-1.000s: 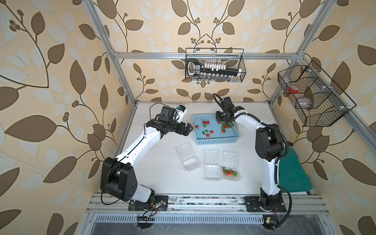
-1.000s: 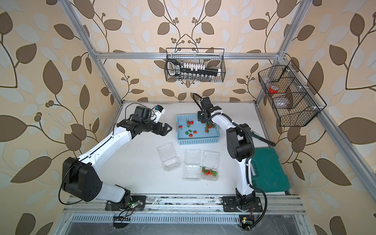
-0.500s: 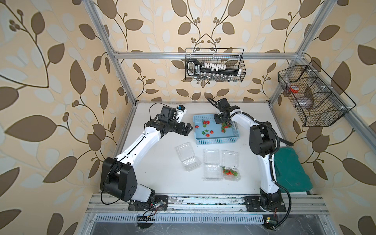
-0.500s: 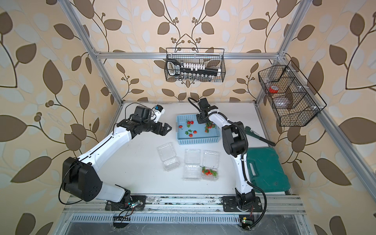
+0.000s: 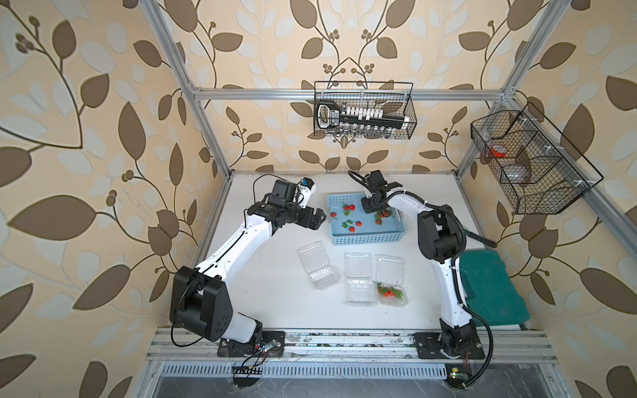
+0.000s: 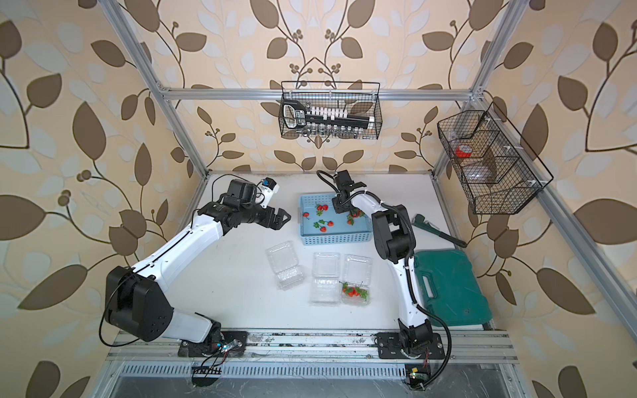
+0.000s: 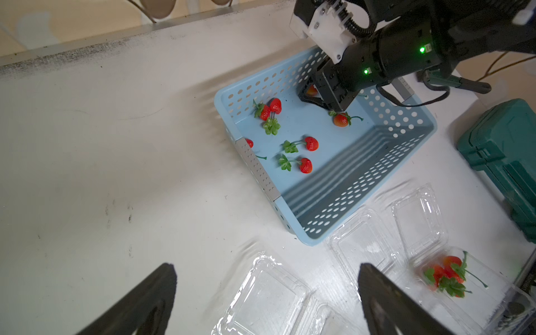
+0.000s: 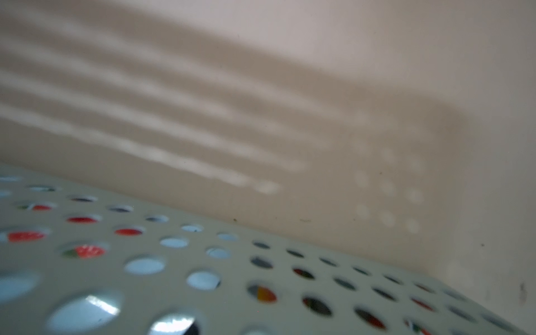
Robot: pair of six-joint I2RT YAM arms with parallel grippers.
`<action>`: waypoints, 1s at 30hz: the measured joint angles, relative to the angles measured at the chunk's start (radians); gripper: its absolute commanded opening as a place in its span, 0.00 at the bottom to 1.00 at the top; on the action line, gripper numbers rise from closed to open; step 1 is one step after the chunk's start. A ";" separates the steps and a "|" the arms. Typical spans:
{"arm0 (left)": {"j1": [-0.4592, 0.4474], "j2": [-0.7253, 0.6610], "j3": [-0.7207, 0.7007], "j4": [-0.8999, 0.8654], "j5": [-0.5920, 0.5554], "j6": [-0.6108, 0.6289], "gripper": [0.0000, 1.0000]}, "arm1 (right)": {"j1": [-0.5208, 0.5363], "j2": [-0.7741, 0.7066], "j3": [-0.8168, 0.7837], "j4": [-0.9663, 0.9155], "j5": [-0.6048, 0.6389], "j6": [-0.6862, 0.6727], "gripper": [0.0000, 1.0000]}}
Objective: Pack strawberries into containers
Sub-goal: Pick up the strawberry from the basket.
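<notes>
Strawberries [image 7: 311, 143] lie loose in the blue basket [image 7: 362, 179] at the far side. My right gripper [image 7: 314, 94], low by its far wall, looks narrowed on one berry [image 7: 311, 90]. My left gripper [image 7: 265, 272] hangs wide, left of the basket. A shallow pinch could drop the berry short of the near containers [image 5: 359, 293], or I could snag the wall.

On the tabletop [image 5: 275, 296] we find the basket [image 5: 367, 238] far and central, strawberries [image 5: 349, 207] scattered in it. Nearer lie three containers [image 5: 359, 275] in a row, the rightmost container [image 5: 389, 268] holding more berries. The case [image 5: 493, 289] sits right of them, the left pincer [image 5: 319, 220] left of the basket.
</notes>
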 measured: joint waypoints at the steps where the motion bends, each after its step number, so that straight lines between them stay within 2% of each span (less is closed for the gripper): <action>1: 0.000 0.000 0.000 0.000 0.000 0.000 0.99 | 0.000 0.001 0.006 0.000 0.002 0.000 0.38; 12: 0.000 0.000 0.000 0.000 -0.001 0.003 0.99 | -0.002 0.009 0.014 -0.001 0.014 0.000 0.34; 17: 0.000 0.000 0.000 0.000 -0.001 0.003 0.99 | -0.002 0.008 0.012 0.000 0.023 0.002 0.38; 30: 0.000 0.000 0.000 0.000 0.000 0.003 0.99 | 0.002 -0.049 -0.081 0.018 0.044 0.010 0.38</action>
